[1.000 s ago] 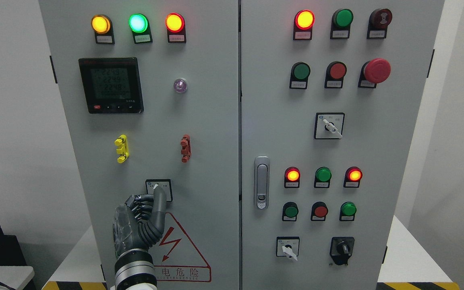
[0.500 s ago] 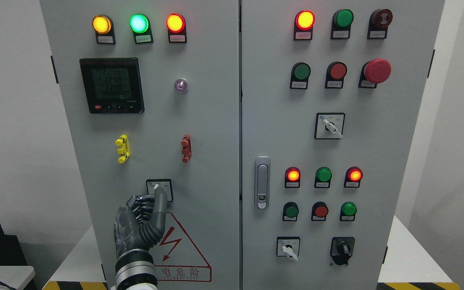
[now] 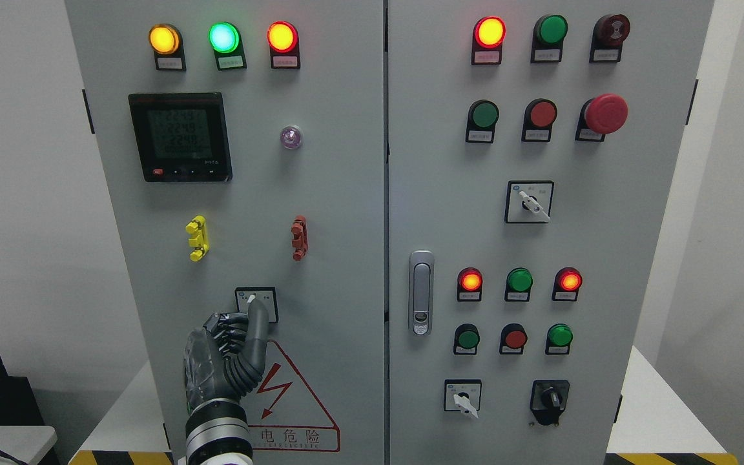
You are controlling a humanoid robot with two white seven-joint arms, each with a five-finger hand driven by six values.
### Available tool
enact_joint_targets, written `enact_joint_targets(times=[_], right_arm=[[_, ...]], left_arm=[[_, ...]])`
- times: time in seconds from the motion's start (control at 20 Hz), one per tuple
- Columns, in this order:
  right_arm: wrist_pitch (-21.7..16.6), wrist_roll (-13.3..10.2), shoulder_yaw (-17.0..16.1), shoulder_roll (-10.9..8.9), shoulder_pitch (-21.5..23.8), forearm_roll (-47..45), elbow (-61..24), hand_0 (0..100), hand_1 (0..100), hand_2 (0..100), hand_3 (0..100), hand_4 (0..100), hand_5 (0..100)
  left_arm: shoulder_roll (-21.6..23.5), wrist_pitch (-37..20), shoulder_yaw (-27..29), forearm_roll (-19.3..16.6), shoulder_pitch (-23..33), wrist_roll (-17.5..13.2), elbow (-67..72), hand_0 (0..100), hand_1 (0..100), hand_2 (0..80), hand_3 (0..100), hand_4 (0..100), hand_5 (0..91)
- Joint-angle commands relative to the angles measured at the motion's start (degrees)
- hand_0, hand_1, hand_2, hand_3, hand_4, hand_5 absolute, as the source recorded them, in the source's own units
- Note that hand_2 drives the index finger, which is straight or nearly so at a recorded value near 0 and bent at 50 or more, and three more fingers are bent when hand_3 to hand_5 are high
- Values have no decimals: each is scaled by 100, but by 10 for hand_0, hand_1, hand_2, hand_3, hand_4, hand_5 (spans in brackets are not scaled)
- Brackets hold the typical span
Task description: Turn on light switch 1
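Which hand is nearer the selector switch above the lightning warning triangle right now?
Left. The left hand has one finger extended up onto the selector switch, its other fingers curled just below it. The right hand is out of view, so it is nowhere close.

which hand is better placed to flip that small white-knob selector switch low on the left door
Left. The left hand has its extended finger already at the small white-knob selector switch on the grey cabinet's left door. No right hand is in view.
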Motion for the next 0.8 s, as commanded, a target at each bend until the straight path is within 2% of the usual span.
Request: enact_joint_targets(times=[0.0,0.75], right_arm=[[-5,-4,97,2,4,-141,0,120,389,0,0,0,0],[-5,-4,97,2,-5,-141,0,120,389,0,0,0,0]], left_arm=[[-1,28,-5,0,-31,-25,1,429,338,503,806,858,857],[-1,28,-5,0,-67,-104,1,457,296,513,813,863,859]])
